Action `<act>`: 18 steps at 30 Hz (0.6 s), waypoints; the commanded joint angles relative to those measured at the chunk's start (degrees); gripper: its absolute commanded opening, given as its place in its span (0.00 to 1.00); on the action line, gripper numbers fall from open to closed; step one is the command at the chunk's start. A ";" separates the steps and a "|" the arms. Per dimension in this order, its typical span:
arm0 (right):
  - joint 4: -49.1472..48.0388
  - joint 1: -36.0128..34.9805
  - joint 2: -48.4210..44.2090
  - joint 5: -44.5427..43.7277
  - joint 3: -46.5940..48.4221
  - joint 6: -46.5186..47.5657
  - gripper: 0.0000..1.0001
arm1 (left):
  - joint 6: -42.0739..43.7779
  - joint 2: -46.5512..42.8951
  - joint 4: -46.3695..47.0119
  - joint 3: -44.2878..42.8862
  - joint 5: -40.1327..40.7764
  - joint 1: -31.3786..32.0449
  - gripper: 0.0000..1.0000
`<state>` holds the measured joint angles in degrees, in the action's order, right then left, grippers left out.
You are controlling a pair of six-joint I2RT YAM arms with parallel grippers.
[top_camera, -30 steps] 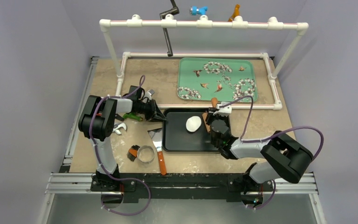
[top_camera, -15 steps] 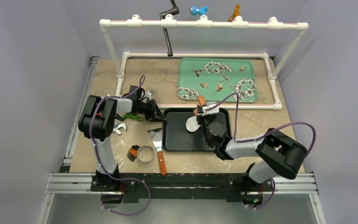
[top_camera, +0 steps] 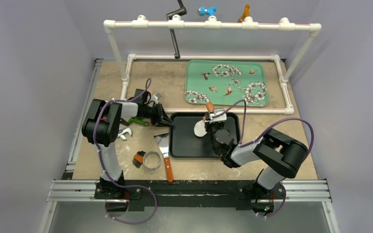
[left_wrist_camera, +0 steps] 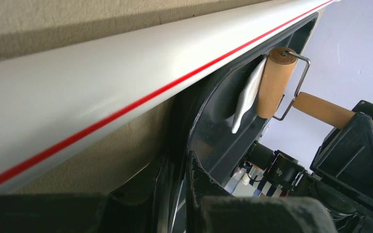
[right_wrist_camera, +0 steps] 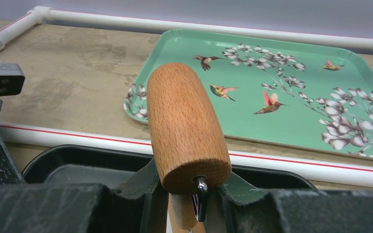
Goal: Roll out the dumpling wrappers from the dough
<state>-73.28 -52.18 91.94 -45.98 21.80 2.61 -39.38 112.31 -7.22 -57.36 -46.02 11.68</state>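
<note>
A flattened white piece of dough [top_camera: 199, 129] lies in the black tray [top_camera: 189, 148] at the table's middle. My right gripper [top_camera: 215, 123] is shut on the handle of a small wooden roller [right_wrist_camera: 184, 126] and holds it over the dough's right side. In the left wrist view the roller [left_wrist_camera: 275, 82] is held up above the tray. My left gripper [left_wrist_camera: 179, 162] is shut on the tray's left rim [left_wrist_camera: 194, 121]; in the top view the left gripper [top_camera: 167, 121] sits at the tray's far left corner. The dumpling wrappers are out of view.
A metal ring cutter [top_camera: 151, 160], a brush [top_camera: 138, 159] and an orange-handled scraper [top_camera: 165, 153] lie left of the black tray. A teal flowered tray [top_camera: 226, 83] sits behind, inside a white pipe frame [top_camera: 209, 24]. A wrench [top_camera: 124, 134] lies by the left arm.
My right arm has moved a little left above the black tray, carrying the roller over the dough's right side. The left arm has stayed on the rim.
</note>
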 commanded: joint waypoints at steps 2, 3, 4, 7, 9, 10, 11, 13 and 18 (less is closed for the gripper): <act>0.16 -0.11 1.14 -7.94 -3.03 -1.26 0.00 | -1.32 4.36 -1.04 0.30 10.28 -0.70 0.00; 1.39 -0.11 1.28 -8.72 -3.26 -1.98 0.00 | -1.32 4.36 -1.04 0.28 10.25 -0.70 0.00; 2.32 -0.12 1.39 -9.24 -3.52 -3.07 0.00 | -1.32 4.44 -1.04 0.20 10.25 -0.70 0.00; 3.02 -0.26 1.78 -9.71 -4.13 -5.40 0.00 | -1.32 4.41 -1.08 0.23 10.25 -0.70 0.00; 4.52 -0.44 2.12 -9.60 -3.96 -7.13 0.00 | -1.32 4.46 -1.04 0.18 10.25 -0.72 0.00; 4.83 -0.60 2.41 -9.09 -3.88 -7.88 0.00 | -1.32 4.45 -1.08 0.22 10.25 -0.70 0.00; 4.84 -0.79 2.90 -8.59 -3.76 -8.23 0.00 | -1.32 4.42 -1.04 0.23 10.25 -0.70 0.00; 4.88 -1.66 4.35 -8.46 -2.98 -7.99 0.00 | -1.32 4.46 -1.09 0.17 10.25 -0.70 0.00; 1.02 -2.05 4.28 -9.83 -3.08 -5.31 0.00 | -1.33 4.46 -1.14 0.18 10.25 -0.70 0.00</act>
<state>-76.90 -53.39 94.85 -54.81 20.16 -2.63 -39.35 112.40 -7.40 -57.49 -46.04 11.68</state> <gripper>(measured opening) 0.252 0.103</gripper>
